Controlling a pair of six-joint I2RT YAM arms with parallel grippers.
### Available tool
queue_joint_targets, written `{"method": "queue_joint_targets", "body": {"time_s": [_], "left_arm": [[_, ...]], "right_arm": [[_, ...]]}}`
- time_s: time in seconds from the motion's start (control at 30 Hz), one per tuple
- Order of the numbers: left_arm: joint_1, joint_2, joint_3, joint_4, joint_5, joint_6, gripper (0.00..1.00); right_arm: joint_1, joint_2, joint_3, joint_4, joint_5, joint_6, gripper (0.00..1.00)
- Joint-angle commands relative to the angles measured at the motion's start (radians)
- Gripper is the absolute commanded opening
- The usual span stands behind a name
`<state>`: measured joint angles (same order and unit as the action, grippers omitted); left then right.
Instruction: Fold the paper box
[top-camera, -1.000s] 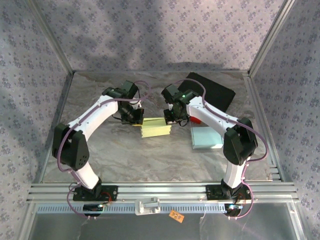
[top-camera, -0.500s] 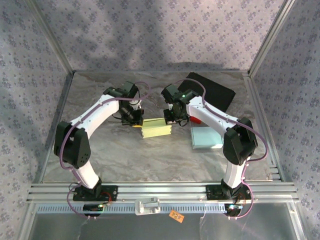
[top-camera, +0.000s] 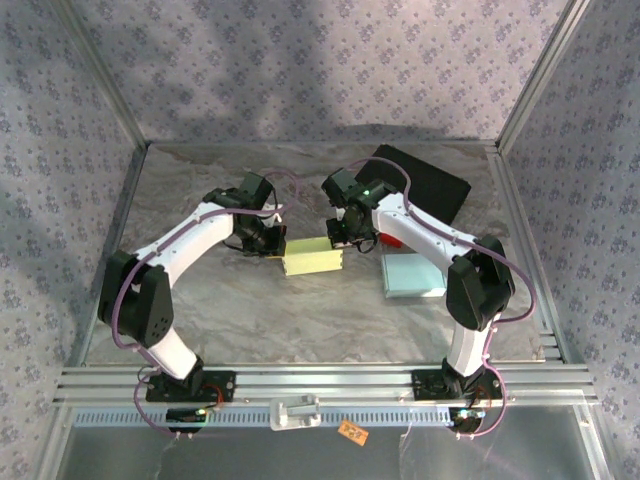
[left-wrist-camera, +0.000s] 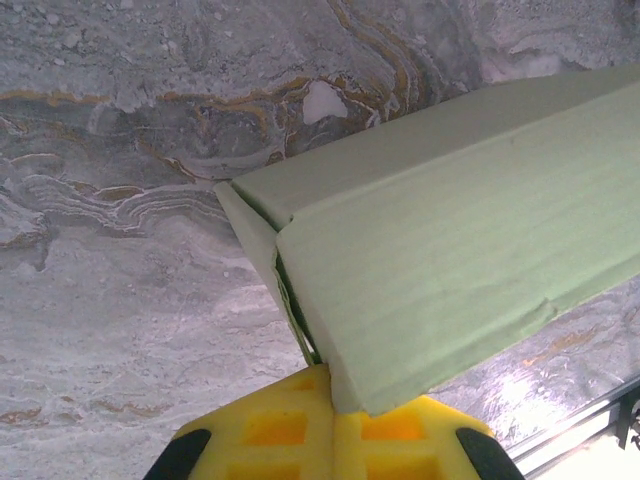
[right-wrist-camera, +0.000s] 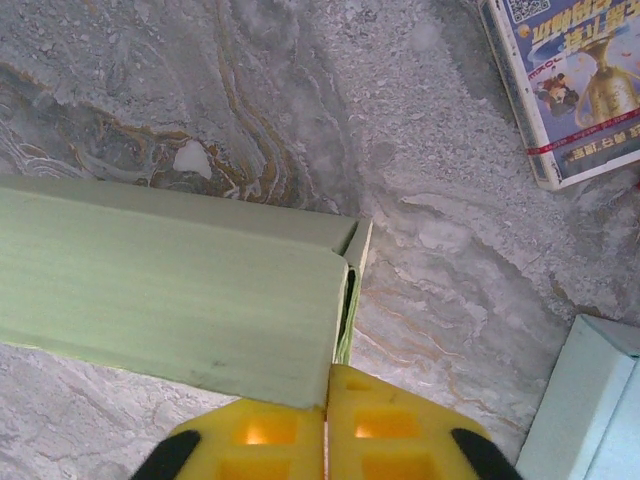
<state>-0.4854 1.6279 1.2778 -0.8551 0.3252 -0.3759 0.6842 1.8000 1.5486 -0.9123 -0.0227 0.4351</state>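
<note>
Paper box (top-camera: 312, 257) lies mid-table, each end pinched between the closed yellow pads of left gripper (left-wrist-camera: 330, 402) and right gripper (right-wrist-camera: 327, 402); the left arm's elbow has shifted outward since earlier. Printed packet (right-wrist-camera: 570, 90): QR code, Chinese lettering, illegible

Left arm (top-camera: 185, 238) and right arm (top-camera: 420, 235) bent inward, left fingers (left-wrist-camera: 270, 432) pinched together, right fingers (right-wrist-camera: 265, 435) likewise

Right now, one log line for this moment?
left pincer: shut on paper box, left end | right pincer: shut on right end
</note>
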Motion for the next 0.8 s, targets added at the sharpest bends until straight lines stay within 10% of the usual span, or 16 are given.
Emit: {"method": "queue_joint_targets", "body": {"time_s": [0.0,0.47,0.77], "left_arm": [[-0.008,-0.019,-0.014,-0.004,-0.008,-0.01,0.0],[-0.02,-0.011,0.011,-0.026,-0.027,-0.023,0.0],[-0.025,-0.013,0.009,-0.022,-0.037,-0.04,0.0]], "right_arm": [[0.005,-0.062,-0.019,-0.017,-0.059,0.045,0.24],[-0.211,-0.282,-0.277,0.302,-0.441,0.627,0.7],[-0.21,-0.211,-0.346,0.46,-0.518,0.98,0.76]]}}
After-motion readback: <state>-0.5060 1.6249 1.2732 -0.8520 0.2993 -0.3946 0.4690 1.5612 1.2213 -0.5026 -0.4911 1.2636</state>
